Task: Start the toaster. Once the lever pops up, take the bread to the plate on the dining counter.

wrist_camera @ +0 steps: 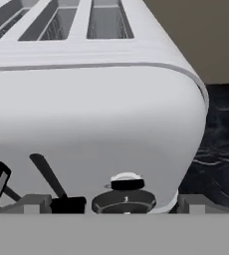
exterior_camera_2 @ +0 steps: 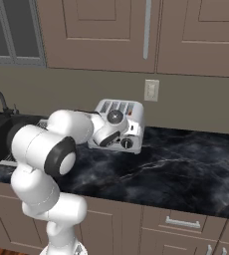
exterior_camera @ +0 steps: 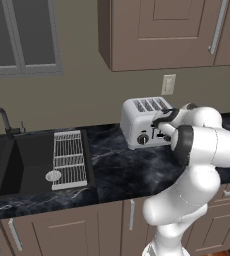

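The boxy silver-grey metal four-slot toaster stands on the black marble table toward its back edge, near the wall, to the right of the dark sink and its white wire rack. The white arm reaches across the table and holds the claw close against the toaster's front face. The claw is wide open and holds nothing, its two dark fingertips rising on either side of a round black knob low on the front. A thin black slot slants just to the left of that knob in the hand view, with the black lever at its bottom end.

The slots along the top look empty from this angle; I cannot tell whether the bread sits down inside one.

The lever is already down; the next step is to draw the claw back and wait for it to pop up. The risk is a knock: the open claw is centred on the knob rather than on the lever, so a careless move from here could catch the knob or scrape the smooth front. A hard push could also shove the toaster back toward the wall.
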Tool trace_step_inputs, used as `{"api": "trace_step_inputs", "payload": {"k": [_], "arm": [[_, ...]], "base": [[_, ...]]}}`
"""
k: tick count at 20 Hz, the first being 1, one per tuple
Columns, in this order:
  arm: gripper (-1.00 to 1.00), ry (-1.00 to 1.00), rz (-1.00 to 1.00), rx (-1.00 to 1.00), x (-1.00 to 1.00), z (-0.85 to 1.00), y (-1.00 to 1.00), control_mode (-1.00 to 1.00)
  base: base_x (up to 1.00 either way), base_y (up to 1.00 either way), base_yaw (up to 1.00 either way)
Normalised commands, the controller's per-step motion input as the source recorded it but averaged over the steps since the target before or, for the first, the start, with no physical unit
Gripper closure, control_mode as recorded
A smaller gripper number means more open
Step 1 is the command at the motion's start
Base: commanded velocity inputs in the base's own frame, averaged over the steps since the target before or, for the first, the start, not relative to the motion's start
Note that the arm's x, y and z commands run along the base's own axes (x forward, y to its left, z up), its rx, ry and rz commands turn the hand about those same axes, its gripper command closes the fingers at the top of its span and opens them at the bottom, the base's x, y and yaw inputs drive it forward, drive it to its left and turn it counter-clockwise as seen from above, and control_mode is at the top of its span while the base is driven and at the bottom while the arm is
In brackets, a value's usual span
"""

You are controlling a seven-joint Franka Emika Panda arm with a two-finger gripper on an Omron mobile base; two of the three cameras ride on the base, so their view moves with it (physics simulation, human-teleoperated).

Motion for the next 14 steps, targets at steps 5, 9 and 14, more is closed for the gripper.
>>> {"api": "trace_step_inputs", "payload": {"k": [5,9,14], "arm": [[-1.00,0.00,0.00,0.00,0.00,0.27,0.00,-1.00],[-1.00,-0.01,0.00,0.00,0.00,0.23,0.00,-1.00],[-1.00,-0.04,0.00,0.00,0.00,0.24,0.00,-1.00]], "base": [[0.00,0.00,0.00],[0.00,0.00,0.00],[0.00,0.00,0.00]]}}
